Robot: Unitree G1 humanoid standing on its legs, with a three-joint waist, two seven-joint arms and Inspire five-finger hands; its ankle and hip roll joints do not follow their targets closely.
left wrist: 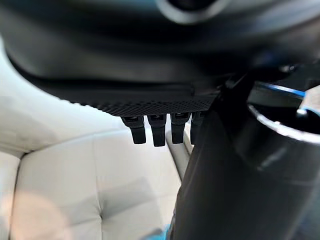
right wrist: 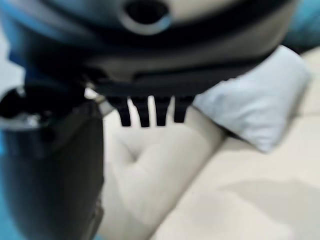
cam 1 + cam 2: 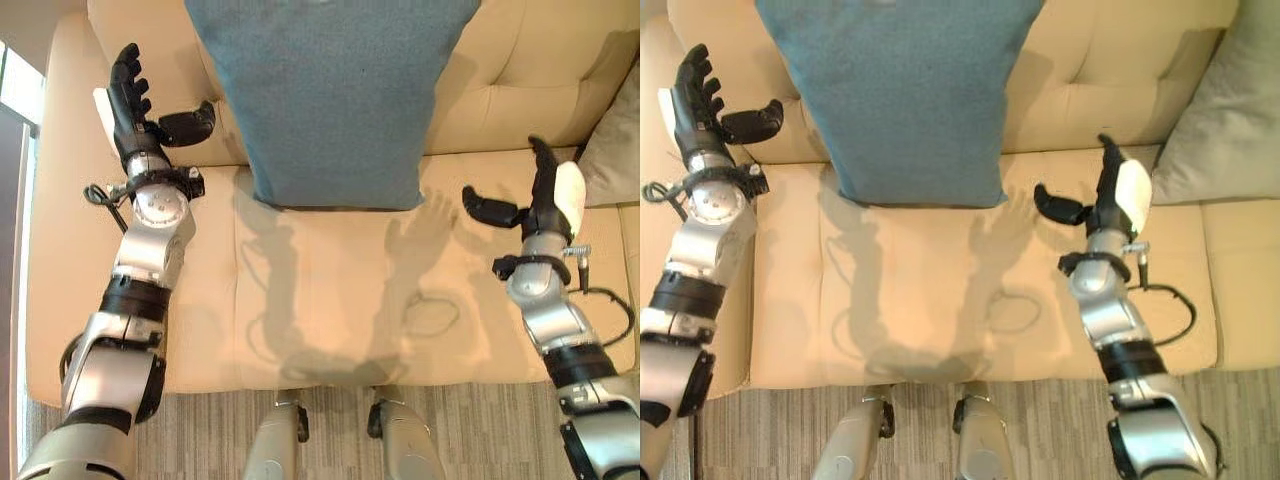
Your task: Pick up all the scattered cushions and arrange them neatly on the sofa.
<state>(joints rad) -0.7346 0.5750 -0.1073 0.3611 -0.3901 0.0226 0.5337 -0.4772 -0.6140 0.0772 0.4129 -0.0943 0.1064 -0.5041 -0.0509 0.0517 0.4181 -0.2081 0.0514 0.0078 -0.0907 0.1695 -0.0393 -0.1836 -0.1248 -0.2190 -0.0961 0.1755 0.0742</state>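
Left hand (image 3: 135, 105): your fingers are spread, holding nothing.
Right hand (image 3: 1110, 205): same, straight and empty.
Blue cushion (image 3: 330, 95): between your fingertips, untouched, leaning on the sofa (image 3: 520, 80) back.
Grey cushion (image 3: 1215, 115): beyond your right fingers.

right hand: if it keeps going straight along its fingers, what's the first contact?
Probably the sofa backrest. The right hand is open, fingers aimed at the tufted back between the blue cushion and the grey cushion. Depth unclear, but nothing seems to lie between.
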